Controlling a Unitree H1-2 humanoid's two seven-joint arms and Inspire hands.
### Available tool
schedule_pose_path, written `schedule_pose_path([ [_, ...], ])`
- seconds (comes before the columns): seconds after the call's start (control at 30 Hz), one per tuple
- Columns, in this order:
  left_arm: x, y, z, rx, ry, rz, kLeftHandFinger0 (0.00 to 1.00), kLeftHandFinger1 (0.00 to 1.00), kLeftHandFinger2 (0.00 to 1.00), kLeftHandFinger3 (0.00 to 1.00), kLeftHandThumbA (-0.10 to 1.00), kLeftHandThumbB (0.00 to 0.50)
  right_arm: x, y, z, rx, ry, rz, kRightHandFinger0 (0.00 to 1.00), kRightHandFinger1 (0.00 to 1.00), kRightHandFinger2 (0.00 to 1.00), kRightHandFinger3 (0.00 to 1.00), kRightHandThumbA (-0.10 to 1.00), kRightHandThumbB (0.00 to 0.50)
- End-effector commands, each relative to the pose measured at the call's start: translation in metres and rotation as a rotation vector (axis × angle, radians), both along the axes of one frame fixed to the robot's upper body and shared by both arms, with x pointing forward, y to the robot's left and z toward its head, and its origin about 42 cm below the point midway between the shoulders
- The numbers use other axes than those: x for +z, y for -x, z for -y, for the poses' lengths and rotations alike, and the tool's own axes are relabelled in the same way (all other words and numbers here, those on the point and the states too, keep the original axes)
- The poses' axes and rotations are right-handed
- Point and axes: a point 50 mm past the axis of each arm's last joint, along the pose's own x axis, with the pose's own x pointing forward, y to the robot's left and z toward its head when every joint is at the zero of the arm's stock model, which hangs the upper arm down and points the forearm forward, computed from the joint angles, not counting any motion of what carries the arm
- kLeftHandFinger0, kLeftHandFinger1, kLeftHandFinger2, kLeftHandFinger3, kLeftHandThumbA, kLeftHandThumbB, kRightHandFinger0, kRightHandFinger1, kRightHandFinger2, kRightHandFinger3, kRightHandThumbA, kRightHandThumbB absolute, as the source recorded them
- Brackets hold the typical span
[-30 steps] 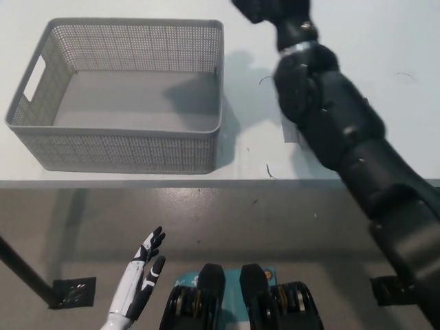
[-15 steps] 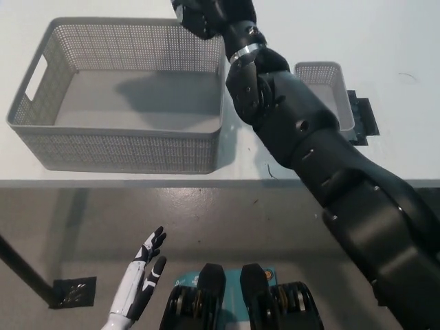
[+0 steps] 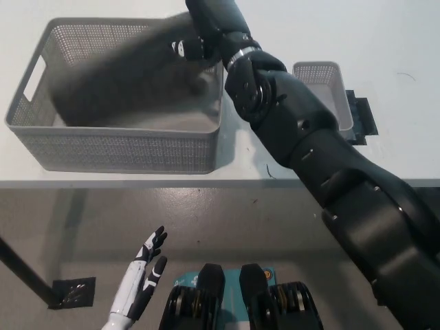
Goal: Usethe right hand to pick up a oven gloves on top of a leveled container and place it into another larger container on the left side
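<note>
On the white tabletop (image 3: pixel 385 41) sits a big grey basket (image 3: pixel 117 144) with tiny holes in its walls. It takes up the left part of the tabletop. Most of its inside looks dark and smeary, so I cannot tell what lies in it. The long black right arm (image 3: pixel 323 158) comes up from the bottom right and reaches over the far right corner of the big basket. The right hand (image 3: pixel 196 34) is at that corner, partly blurred. I cannot tell if it is spread or holding something. I cannot pick out the oven glove for sure. Just right of the arm stands a small grey basket (image 3: pixel 323 72), partly hidden by it. Down low on the left, over the grey floor (image 3: pixel 82 213), the white left hand (image 3: pixel 146 265) rests with its fingers spread, holding nothing.
</note>
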Motion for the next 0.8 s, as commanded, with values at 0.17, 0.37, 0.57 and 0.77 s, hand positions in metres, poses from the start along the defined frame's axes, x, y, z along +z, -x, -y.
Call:
schedule_pose_path([
  [0.17, 0.014, -0.011, 0.002, -0.049, -0.006, 0.075, 1.00, 1.00, 1.00, 1.00, 1.00, 0.110, 0.088, 0.013, -0.017, 0.142, -0.068, 0.123, 1.00, 1.00, 1.00, 1.00, 0.91, 0.500],
  [0.37, 0.017, -0.015, 0.002, -0.054, -0.011, 0.084, 1.00, 1.00, 1.00, 1.00, 1.00, 0.086, 0.153, 0.038, 0.016, 0.276, -0.390, 0.271, 1.00, 1.00, 1.00, 1.00, 1.00, 0.401],
  [0.57, 0.018, -0.015, -0.002, -0.058, -0.031, 0.089, 1.00, 1.00, 1.00, 1.00, 1.00, 0.070, 0.212, 0.094, 0.104, 0.268, -0.613, 0.487, 1.00, 1.00, 1.00, 1.00, 1.00, 0.366],
  [0.77, 0.015, -0.013, -0.002, -0.060, -0.032, 0.079, 1.00, 1.00, 1.00, 1.00, 1.00, 0.062, 0.171, 0.143, 0.188, 0.208, -0.557, 0.686, 1.00, 1.00, 1.00, 1.00, 1.00, 0.353],
])
